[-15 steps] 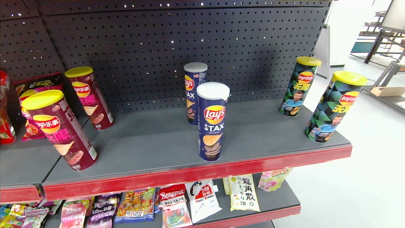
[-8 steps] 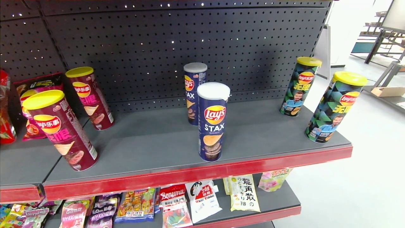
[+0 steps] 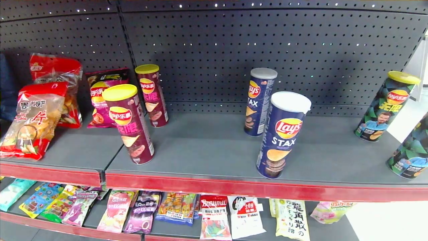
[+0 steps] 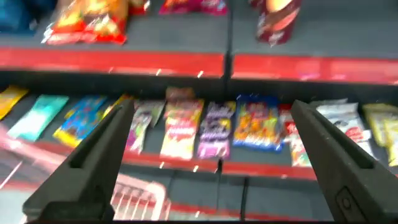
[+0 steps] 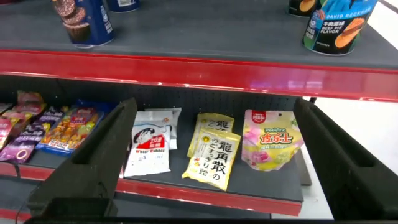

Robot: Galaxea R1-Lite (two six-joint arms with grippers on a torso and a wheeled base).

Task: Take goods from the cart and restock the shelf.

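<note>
The far green-and-black can point(image 3: 409, 150) is cut off by the head view's right edge, so its lid is out of sight, while its twin, the near-wall green-and-black can point(image 3: 384, 107), stands whole by the pegboard wall point(image 3: 214, 50); the left wrist view is blurred, and the pinkish-red wire frame point(image 4: 140, 199) low in it cannot be made out well enough to say whether it is the cart; in the right wrist view the front blue can point(image 5: 84, 22) shows its base alone; the left gripper point(image 4: 211, 106) hangs before the lower shelf point(image 4: 186, 163) with its fingers spread wide, and the right gripper point(image 5: 214, 104) is likewise wide apart in front of the same shelf farther right; the upper shelf point(image 3: 234, 187), grey with a red front lip, carries the goods in upright pairs; the front maroon can point(image 3: 128, 124) stands near the lip and the back maroon can point(image 3: 152, 95) behind it near the wall, both with yellow lids; the front blue can sits close to the lip with the back blue can point(image 3: 259, 102) behind it, apart from it; on the next bay to the left lie two red snack bags point(image 3: 33, 120) and a purple chip bag point(image 3: 103, 97) leaning at the back; the lower shelf holds a row of flat candy packets point(image 3: 117, 211), among them a white packet point(image 5: 149, 149), a yellow packet point(image 5: 214, 152) and a pink-and-yellow packet point(image 5: 273, 140) lying side by side.
</note>
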